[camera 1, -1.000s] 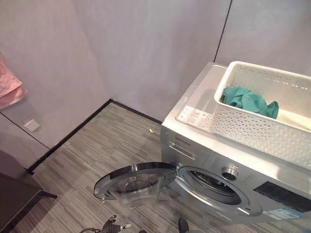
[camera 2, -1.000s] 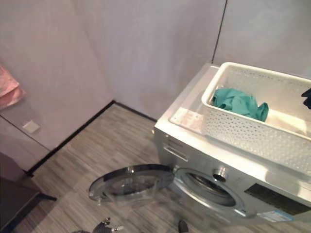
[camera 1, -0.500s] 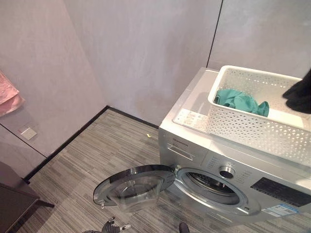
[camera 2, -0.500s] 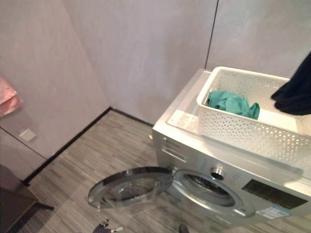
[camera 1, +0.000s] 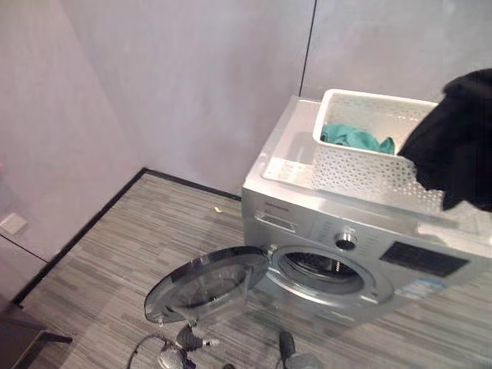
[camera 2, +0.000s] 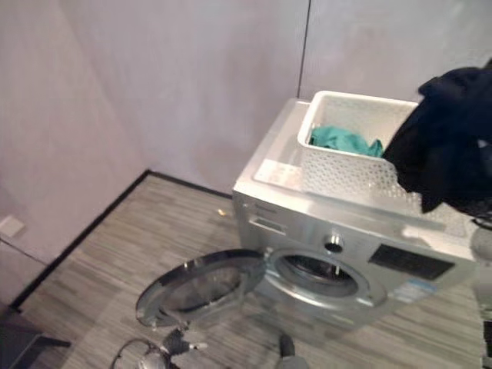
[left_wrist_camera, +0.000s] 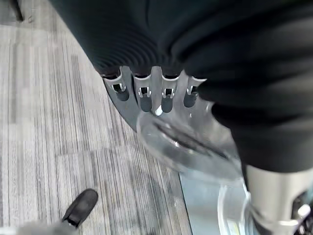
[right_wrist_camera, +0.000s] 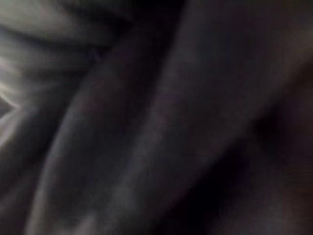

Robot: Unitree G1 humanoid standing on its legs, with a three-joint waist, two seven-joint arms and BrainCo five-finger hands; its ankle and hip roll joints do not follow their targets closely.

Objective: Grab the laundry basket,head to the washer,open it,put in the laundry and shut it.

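The silver washer (camera 1: 307, 211) stands with its round door (camera 1: 207, 284) swung open to the left and the drum opening (camera 1: 319, 269) bare. On its top sits the white perforated laundry basket (camera 1: 361, 169) with a teal garment (camera 1: 354, 138) at its left end. A dark garment (camera 1: 453, 146) hangs in the air over the basket's right end and the washer's right side; the same dark cloth (right_wrist_camera: 156, 127) lies close up against the right wrist camera, and it hides my right hand. My left hand (left_wrist_camera: 151, 93) hovers low over the door's glass (left_wrist_camera: 186, 147), fingers straight and holding nothing.
Grey walls meet in a corner behind the washer. Striped wood-look floor (camera 1: 138, 246) spreads to the washer's left. A wall socket (camera 1: 11, 223) sits low on the left wall, and a dark piece of furniture (camera 1: 23, 342) stands at the lower left.
The dark garment over the basket's right end now hangs lower and further left. The camera has swung, so the washer sits further left in view.
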